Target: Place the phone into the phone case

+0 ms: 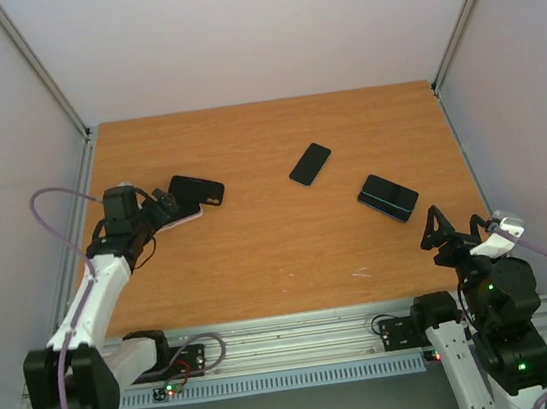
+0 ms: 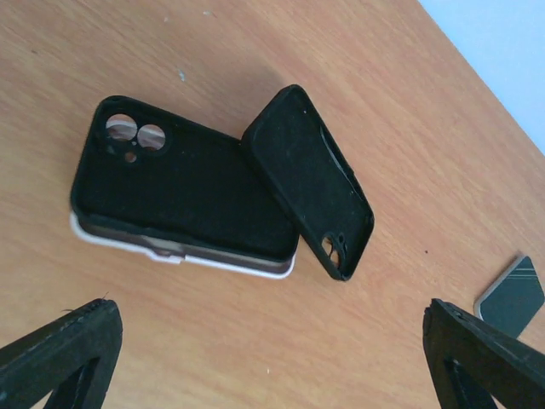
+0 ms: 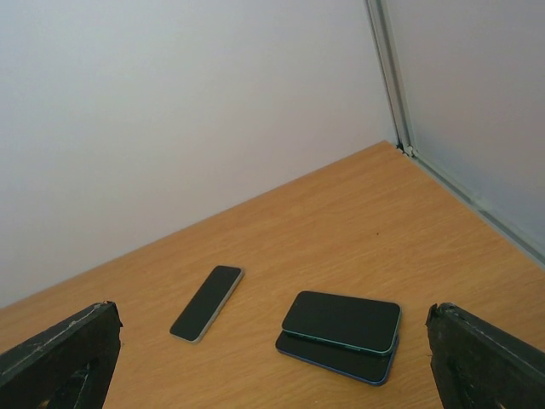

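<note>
L claw (image 2: pixel 268 328) & R claw (image 3: pixel 272 324) wide open, empty. Tilted case (image 2: pixel 311 183) sits just ahead of L claw. Best go slow, pinch its long sides, miss the flat case (image 2: pixel 179 183).

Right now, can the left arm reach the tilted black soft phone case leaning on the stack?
Probably yes. The left end effector is open just short of the tilted black phone case, nothing between. It leans on a second black case atop a white-edged phone.
</note>
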`<state>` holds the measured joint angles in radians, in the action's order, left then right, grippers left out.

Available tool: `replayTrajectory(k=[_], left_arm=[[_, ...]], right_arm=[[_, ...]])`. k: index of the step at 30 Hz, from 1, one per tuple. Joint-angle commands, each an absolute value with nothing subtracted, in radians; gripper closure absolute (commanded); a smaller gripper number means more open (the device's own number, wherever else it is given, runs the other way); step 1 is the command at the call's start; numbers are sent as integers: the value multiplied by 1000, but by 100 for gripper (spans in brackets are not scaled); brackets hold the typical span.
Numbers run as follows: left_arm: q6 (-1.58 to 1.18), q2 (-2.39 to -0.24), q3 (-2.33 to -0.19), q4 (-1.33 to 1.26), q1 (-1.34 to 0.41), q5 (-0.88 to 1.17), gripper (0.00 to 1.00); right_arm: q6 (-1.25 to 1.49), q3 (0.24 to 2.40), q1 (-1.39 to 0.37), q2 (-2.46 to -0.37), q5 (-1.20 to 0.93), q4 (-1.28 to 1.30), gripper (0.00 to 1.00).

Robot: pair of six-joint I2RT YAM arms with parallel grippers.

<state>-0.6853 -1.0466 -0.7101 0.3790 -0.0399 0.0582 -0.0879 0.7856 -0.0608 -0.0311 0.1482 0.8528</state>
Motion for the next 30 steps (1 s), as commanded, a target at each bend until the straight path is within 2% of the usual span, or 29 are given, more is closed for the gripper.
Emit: replayTrajectory(k=[1, 9, 16, 20, 24, 26, 30], left_arm=[[-774, -1202, -761, 180, 22, 163, 4], [-825, -1529, -869, 28, 76, 297, 14], [-881, -1715, -934, -72, 82, 328, 31], [-897, -1793, -953, -112, 82, 355, 44], [-922, -1825, -945, -156, 83, 369, 49], [-922, -1839, -942, -169, 83, 379, 55], [-913, -1843, -940, -177, 83, 386, 74]], right_arm=[[-92, 779, -69, -16, 133, 819, 2], [-92, 780, -76, -15, 126, 815, 2], [-94, 776, -85, -15, 119, 811, 1], [-95, 781, -89, -14, 122, 813, 2], [-95, 783, -92, -14, 124, 813, 1], [-95, 783, -92, -14, 123, 813, 2], [-96, 783, -95, -14, 120, 813, 2]])
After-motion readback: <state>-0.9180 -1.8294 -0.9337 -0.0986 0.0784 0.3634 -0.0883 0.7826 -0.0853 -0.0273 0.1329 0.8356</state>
